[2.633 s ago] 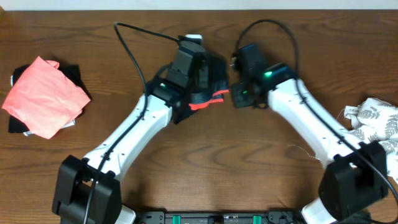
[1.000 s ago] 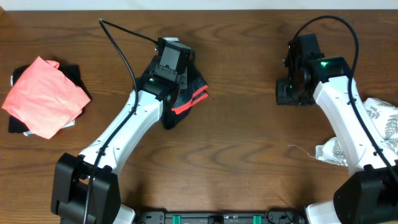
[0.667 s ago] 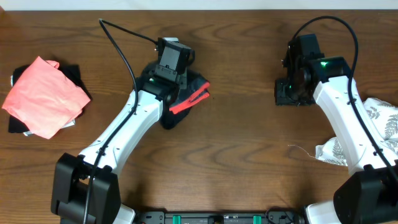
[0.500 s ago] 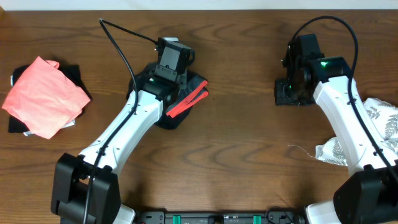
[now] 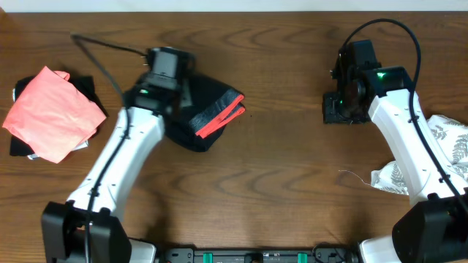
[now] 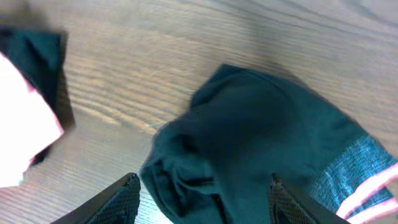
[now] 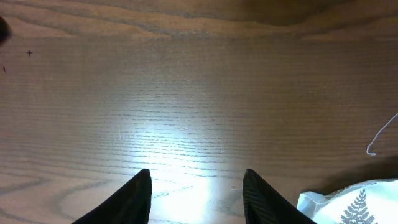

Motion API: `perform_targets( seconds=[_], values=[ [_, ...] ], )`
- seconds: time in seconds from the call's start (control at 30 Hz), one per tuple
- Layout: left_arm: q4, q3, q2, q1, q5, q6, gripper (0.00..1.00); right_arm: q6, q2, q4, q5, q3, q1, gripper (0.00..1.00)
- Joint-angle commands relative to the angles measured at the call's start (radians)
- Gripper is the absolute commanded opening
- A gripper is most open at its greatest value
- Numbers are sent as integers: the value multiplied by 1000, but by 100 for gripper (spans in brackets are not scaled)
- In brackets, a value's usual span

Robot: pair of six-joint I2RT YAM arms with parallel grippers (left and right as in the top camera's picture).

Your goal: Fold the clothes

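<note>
Two arms are reaching over a wooden table [image 5: 278,183], one from each side. The black leggings [image 5: 208,102] are lying as a folded bundle left of the table's centre, toward the far edge. The grey waistband [image 6: 348,168] is sitting on the bundle's right side, and its coral-red edge [image 5: 219,121] is showing as a double stripe.

The left gripper [image 6: 204,180] is hanging over the left part of that bundle. In the left wrist view its two fingers [image 6: 121,202] are standing wide apart with the dark cloth lying under the gap, so the jaws are parted and clamping nothing. That view is blurred, and whether the fingertips are brushing the fabric cannot be told.

The coral-pink cloth [image 5: 51,113] is resting at the table's far left, well apart from the leggings. It is lying on top of a black garment [image 5: 91,88] whose corners are sticking out beneath it.

The right gripper [image 7: 196,173] is hovering over bare wood toward the far right of the table, also well apart from the leggings. Its fingers are standing apart and holding nothing, with only wood grain showing between them.

The white leaf-print cloth [image 5: 439,142] is lying crumpled at the right edge, partly behind the right arm. One corner of it is peeking into the lower right of the right wrist view. A loose pale thread [image 7: 380,138] is lying on the wood near that corner.
</note>
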Motion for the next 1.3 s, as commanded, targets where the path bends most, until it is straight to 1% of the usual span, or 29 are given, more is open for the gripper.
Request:
perform_targets(
  seconds=[0.0,0.13,0.23,0.3,0.43,0.57,0.63,0.77,0.97,1.07,1.13,1.17,1.2,1.23,1.27],
  values=[
    [-4,-5,1,92,183,-51,66,-9,-8,1,-4,-1,-1,46],
    [16,-21,3,184,261,-50,67,-9,-8,2,-4,-1,-1,46],
    [69,-69,6,228,336,15,67,-9,-8,2,-4,-1,-1,46],
    [114,-112,8,245,380,53,68,-9,-8,2,-4,-1,-1,46],
    [227,-230,8,275,403,82,69,-14,-8,-3,-4,-1,-1,46],
    [372,-346,8,299,529,152,70,-24,-8,-5,-4,-1,-1,47],
    [441,-393,8,308,530,166,69,-24,-8,-5,-4,-1,-1,47],
    [532,-441,21,312,530,218,69,-24,-8,-5,-4,-1,-1,47],
    [586,-445,102,312,530,224,69,-23,-8,-6,-5,-1,-1,47],
    [639,-445,151,313,529,226,69,-23,-8,-7,-5,-1,-1,47],
    [682,-444,164,321,503,232,55,-23,-8,-12,-5,-1,-1,47],
    [713,-444,163,327,462,231,41,-23,-8,-14,-5,-1,-1,47],
    [742,-439,157,335,415,231,32,-23,-8,-19,-4,-1,-1,47],
    [765,-430,146,343,354,231,27,-23,-8,-24,-4,-1,-1,46],
    [779,-417,132,351,283,231,24,-23,-8,-28,-4,-1,-1,46]
  ],
)
